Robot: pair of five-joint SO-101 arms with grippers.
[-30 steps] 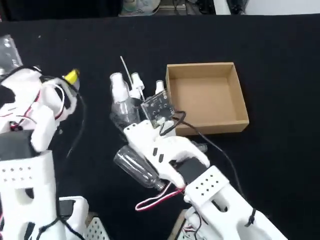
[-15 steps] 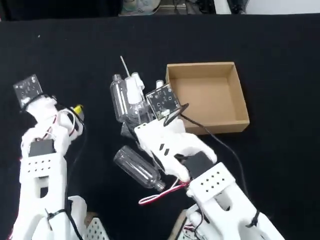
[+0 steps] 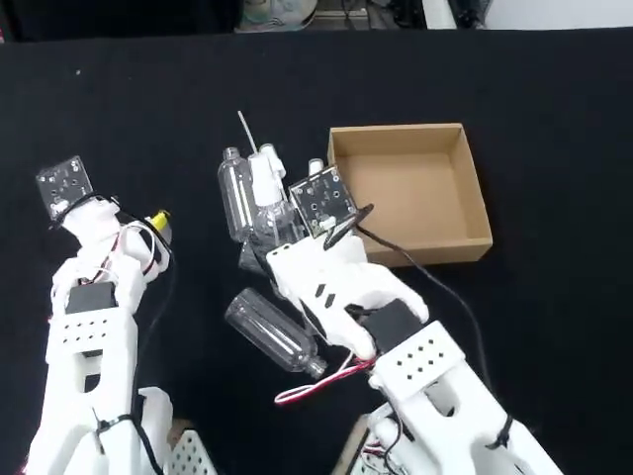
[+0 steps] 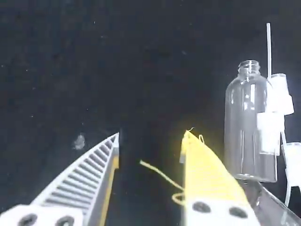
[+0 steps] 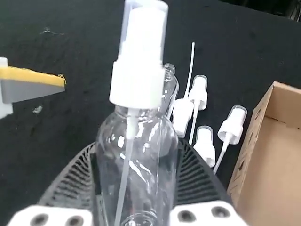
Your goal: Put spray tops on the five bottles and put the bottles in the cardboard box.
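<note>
The right gripper (image 5: 136,155) is pinching a topped bottle (image 5: 138,136) just beside the cardboard box (image 3: 406,193) (the left gripper (image 4: 150,136) is hanging spread and empty, well apart), and a low swing is likely risking clipping the box wall.

black table (image 3: 534,89) | cardboard box (image 3: 435,251) | uncapped bottle (image 3: 234,188) on its side | another bottle on its side (image 3: 272,332) | loose spray tops (image 5: 198,92)

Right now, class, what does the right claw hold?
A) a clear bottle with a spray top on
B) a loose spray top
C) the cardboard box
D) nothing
A: the right claw grips a clear bottle with a white spray top on its neck.
</note>
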